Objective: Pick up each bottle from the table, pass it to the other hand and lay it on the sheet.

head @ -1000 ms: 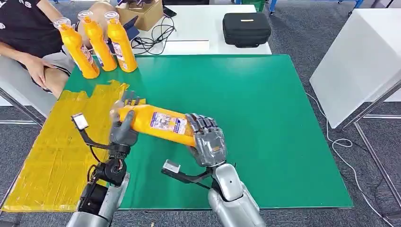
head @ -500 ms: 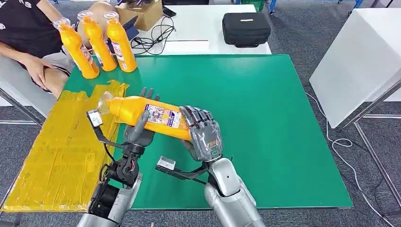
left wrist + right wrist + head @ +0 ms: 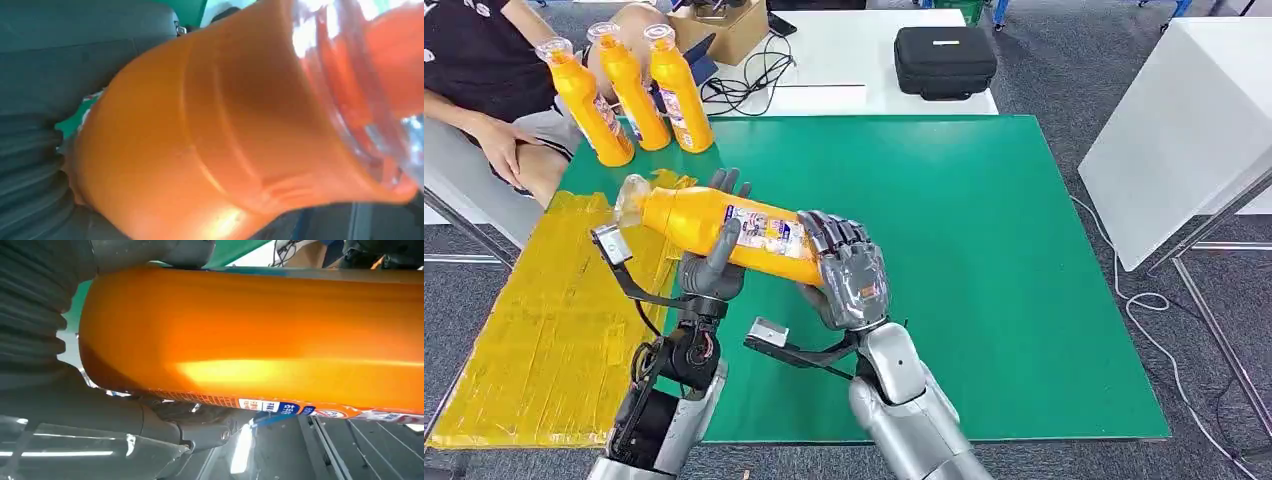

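Note:
An orange bottle (image 3: pixel 679 212) with a clear cap lies tilted in the air above the green table (image 3: pixel 984 260), cap toward the yellow sheet (image 3: pixel 544 330). My right hand (image 3: pixel 849 280) grips its base end. My left hand (image 3: pixel 709 270) wraps its middle, fingers behind and thumb in front. The left wrist view shows the bottle (image 3: pixel 225 140) pressed against my left hand (image 3: pixel 30 125). In the right wrist view the bottle (image 3: pixel 250 340) lies across my right hand (image 3: pixel 40 315). Three more orange bottles (image 3: pixel 634 90) stand upright at the table's far left corner.
A person (image 3: pixel 474 70) sits at the far left beside the standing bottles. Behind the green table is a white table with a black case (image 3: pixel 944 60), cables and a cardboard box (image 3: pixel 724 25). Another white table (image 3: pixel 1184 120) stands to the right.
Both hands have carried the bottle up and left, its cap now nearer the sheet. My left hand has slid from the neck to the middle and closed around it.

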Robot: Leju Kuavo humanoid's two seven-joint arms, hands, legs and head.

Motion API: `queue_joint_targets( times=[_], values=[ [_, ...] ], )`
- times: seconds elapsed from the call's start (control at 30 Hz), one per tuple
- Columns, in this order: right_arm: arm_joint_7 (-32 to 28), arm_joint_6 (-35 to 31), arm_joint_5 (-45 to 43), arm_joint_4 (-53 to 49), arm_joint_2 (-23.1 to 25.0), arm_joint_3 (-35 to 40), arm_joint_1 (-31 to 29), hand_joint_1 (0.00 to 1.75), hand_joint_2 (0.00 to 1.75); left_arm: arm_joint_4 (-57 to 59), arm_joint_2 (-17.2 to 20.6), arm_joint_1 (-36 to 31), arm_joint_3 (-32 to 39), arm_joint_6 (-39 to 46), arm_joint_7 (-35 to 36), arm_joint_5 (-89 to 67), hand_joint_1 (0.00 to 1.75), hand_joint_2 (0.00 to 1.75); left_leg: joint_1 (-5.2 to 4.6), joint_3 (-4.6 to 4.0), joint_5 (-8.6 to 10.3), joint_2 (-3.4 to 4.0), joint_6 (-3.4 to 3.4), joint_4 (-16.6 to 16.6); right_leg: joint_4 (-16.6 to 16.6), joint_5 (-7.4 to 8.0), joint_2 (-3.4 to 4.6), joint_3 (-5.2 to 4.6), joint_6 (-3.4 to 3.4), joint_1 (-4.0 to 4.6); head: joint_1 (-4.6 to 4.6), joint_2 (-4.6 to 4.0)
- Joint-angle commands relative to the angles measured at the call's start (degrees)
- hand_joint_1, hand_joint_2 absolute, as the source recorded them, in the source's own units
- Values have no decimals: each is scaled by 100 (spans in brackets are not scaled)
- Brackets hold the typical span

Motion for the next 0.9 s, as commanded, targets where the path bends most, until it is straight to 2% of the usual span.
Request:
queue_joint_targets(
  times=[0.03,0.3,0.47,0.53,0.57,0.63,0.9],
  values=[
    [-116,33,-87,552,-184,466,-90,175,175,-188,14,-344,-269,137,-139,-150,175,175,6,12,-5,-13,-3,0,-7,-6,-20,21,5,6,2,0],
    [-226,33,-656,637,-184,653,-142,175,175,-612,110,-212,-424,204,-218,-99,175,175,7,14,-7,-7,-3,-1,-9,-6,-15,22,6,7,2,0],
    [-549,33,-739,456,-184,227,106,175,175,-424,151,-60,-639,151,-542,-447,175,175,6,34,-10,-19,-5,-8,-18,-13,-29,46,7,6,2,0],
    [-681,33,-1032,502,-184,179,133,175,175,-385,118,-74,-696,119,-589,-517,175,175,3,17,-2,-18,-2,-8,-13,-6,-23,25,4,3,2,0],
    [-769,33,-1247,457,-184,135,162,63,175,-386,118,-101,-696,183,-667,-647,175,175,5,12,-1,-17,-3,-5,-12,-4,-22,21,4,4,2,0],
    [-856,33,-1376,396,-184,106,195,63,175,-399,131,-114,-704,234,-734,-787,175,175,8,32,-10,-27,-5,-4,-16,-14,-38,47,9,7,2,0],
    [-856,33,-1376,396,-184,106,195,63,175,-399,131,-114,-704,234,-734,-787,175,175,3,9,0,-13,-3,-4,-8,-3,-18,14,3,2,2,0]
  ],
)
